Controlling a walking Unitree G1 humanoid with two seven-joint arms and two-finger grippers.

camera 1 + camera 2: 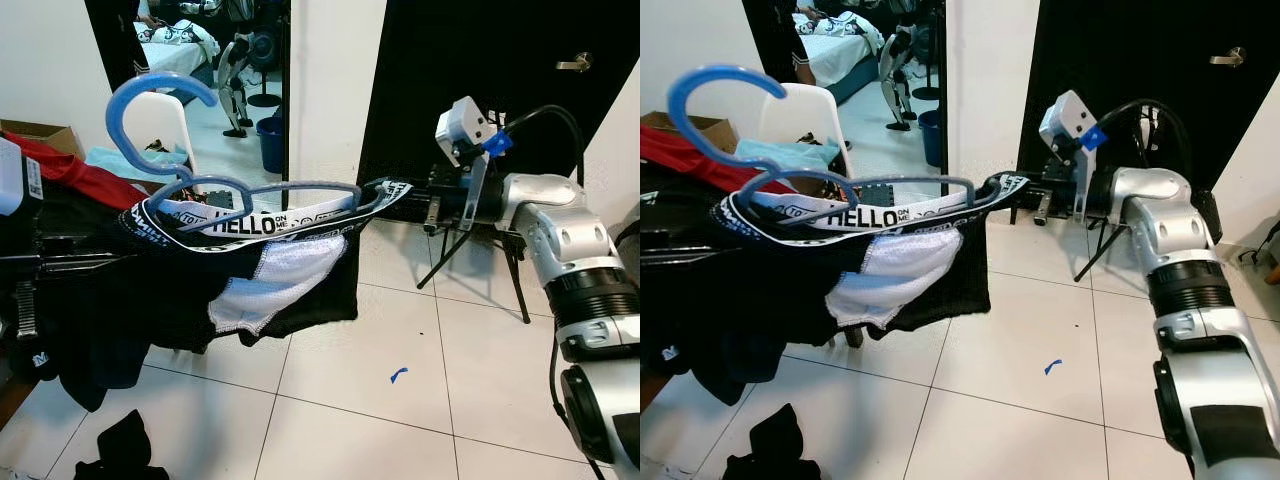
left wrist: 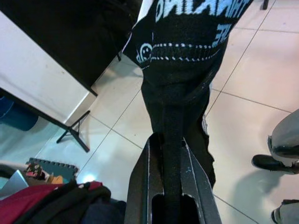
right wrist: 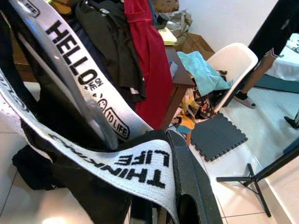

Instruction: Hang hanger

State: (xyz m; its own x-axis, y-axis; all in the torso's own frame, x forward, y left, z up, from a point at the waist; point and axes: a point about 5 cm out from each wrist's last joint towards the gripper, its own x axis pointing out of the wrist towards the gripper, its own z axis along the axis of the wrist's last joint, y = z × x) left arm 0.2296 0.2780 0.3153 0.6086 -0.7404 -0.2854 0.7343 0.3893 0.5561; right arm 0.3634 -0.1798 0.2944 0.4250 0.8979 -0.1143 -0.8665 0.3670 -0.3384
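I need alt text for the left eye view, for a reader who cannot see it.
A blue plastic hanger carrying black underwear with a white "HELLO" waistband is held level over a white tiled floor. The right gripper grips one end of the waistband. Clothes are piled behind, on the left.

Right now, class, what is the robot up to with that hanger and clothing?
The robot holds a blue hanger in the air, with black underwear stretched over it by its white lettered waistband. The right gripper pinches the waistband at one end of the hanger, and the left gripper is closed on the black fabric. The hanger is not hung on anything yet.
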